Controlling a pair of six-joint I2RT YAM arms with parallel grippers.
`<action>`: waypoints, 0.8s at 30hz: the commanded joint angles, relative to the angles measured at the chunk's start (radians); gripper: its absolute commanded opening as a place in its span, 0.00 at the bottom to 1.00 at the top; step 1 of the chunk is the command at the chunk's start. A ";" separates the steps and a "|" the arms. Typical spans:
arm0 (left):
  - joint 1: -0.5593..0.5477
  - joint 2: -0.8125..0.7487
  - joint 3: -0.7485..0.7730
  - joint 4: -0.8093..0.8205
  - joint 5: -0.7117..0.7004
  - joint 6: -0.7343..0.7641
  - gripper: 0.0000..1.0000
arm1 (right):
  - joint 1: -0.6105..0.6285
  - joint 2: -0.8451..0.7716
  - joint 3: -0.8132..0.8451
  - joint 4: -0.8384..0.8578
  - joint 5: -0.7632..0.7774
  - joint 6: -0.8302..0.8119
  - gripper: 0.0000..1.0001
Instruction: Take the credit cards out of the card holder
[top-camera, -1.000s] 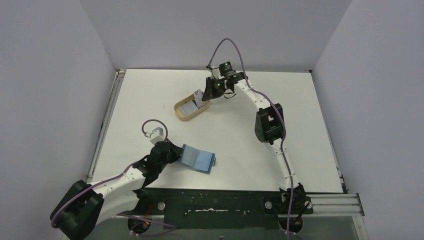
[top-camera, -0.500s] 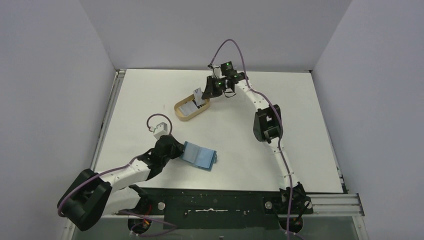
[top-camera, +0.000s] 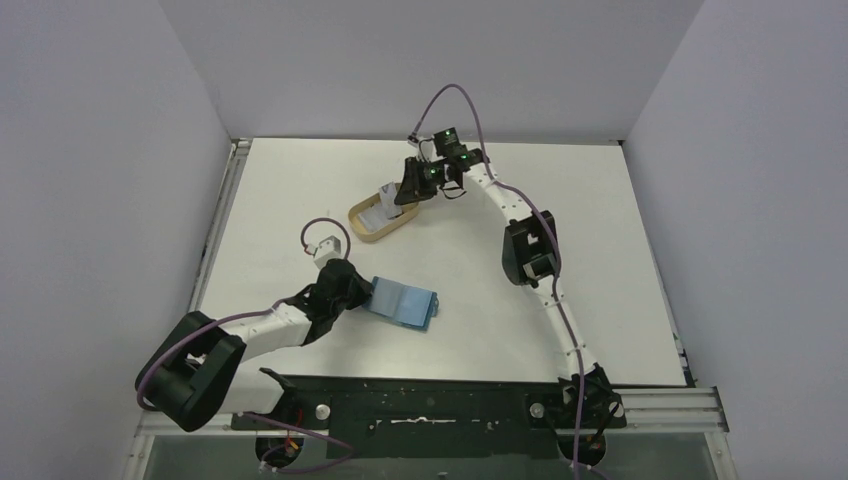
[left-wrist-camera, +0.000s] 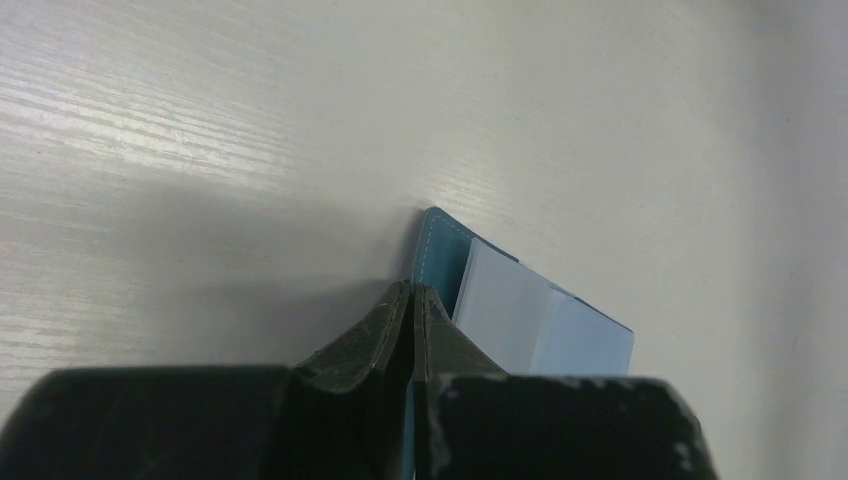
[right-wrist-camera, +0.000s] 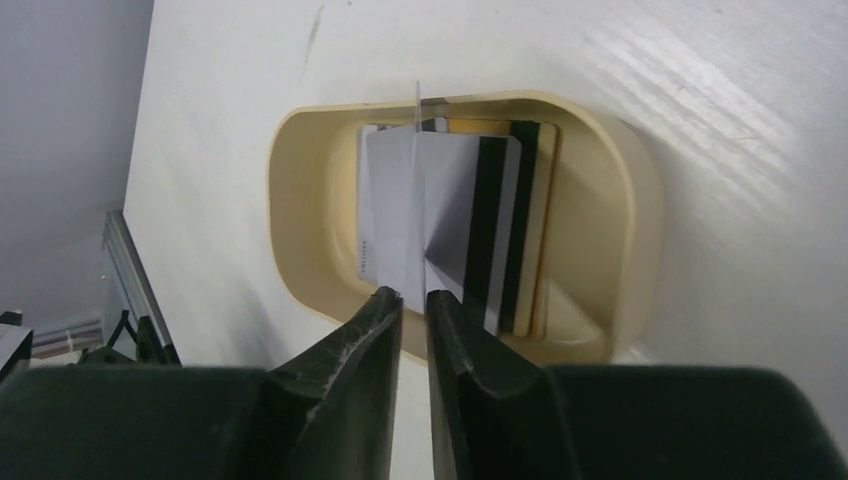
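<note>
left gripper (left-wrist-camera: 412, 295): fingers together, pinched on the left edge of the wallet (top-camera: 405, 305). The wallet lies open on the table (top-camera: 600, 250) near the front edge, light blue pockets up.
right gripper (right-wrist-camera: 413, 298): fingers nearly together, just letting go of one thin card (right-wrist-camera: 418, 150) standing edge-on in the tan tray (right-wrist-camera: 300, 200). Other cards (right-wrist-camera: 480, 220) lie stacked flat in the tray, a grey one with a dark stripe on top and a yellowish one under it.
</note>
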 joint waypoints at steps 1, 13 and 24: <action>0.006 0.000 0.019 0.023 -0.007 -0.013 0.00 | 0.023 -0.019 0.045 0.018 -0.026 0.002 0.26; -0.058 -0.061 0.039 -0.023 -0.081 -0.028 0.00 | -0.088 -0.329 -0.059 0.089 0.131 0.016 0.67; -0.162 -0.070 0.157 -0.087 -0.235 -0.014 0.00 | 0.105 -0.918 -0.949 0.279 0.308 0.043 0.68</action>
